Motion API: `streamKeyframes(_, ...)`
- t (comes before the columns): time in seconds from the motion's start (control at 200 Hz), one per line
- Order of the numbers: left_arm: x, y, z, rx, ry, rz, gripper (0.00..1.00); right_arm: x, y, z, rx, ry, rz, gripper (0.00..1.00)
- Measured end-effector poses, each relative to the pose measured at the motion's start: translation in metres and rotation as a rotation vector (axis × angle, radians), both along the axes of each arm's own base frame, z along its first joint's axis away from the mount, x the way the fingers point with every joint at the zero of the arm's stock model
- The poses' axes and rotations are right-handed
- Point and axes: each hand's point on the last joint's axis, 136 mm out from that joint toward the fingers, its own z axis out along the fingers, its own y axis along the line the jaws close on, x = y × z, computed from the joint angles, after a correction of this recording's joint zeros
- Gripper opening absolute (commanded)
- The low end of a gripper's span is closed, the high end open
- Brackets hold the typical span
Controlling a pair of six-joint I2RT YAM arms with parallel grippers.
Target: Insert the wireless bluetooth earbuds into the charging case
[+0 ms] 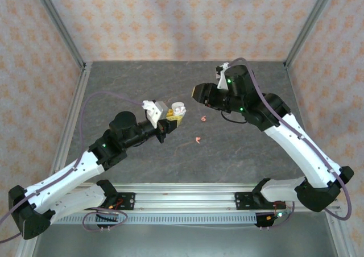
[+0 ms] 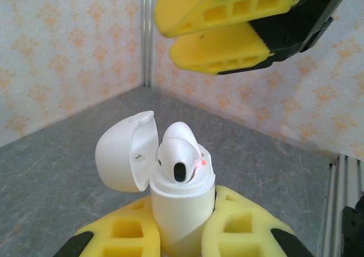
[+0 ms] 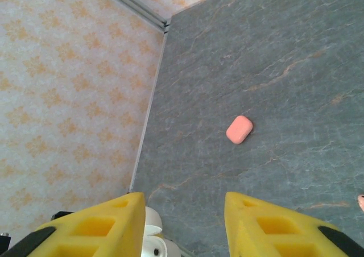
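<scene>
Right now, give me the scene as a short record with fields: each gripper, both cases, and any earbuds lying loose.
left gripper: shut on the white case, holding it upright
white case: lid open and swung left; white earbuds sit in its top
right gripper: open, holding nothing, above the white case
pink case: closed, lying alone on the table
coral earbuds: two, loose on the table between the arms, not in any case
</scene>
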Motion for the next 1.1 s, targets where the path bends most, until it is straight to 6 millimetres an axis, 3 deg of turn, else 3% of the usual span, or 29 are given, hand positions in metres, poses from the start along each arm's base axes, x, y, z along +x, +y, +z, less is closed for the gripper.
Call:
streamKeyframes(0.445,-0.004,-0.015,-0.001,0.001,0.038,-0.077,0.0,0.007,0.027,-0.022,0.114,0.14,0.139,0.4)
streamKeyframes(0.615,-0.003,-0.015,-0.001,-0.002,0.045,-0.075,0.0,-0.002,0.036,-0.022,0.149,0.166,0.205,0.32)
streamKeyframes(0.766,0.0,-0.017,-0.007,0.006,0.061,-0.07,0.0,-0.007,0.039,-0.028,0.158,0.191,0.237,0.25)
streamKeyframes(1.096,0.002,-0.019,-0.01,0.012,0.075,-0.069,0.0,-0.006,0.036,-0.031,0.15,0.189,0.24,0.24)
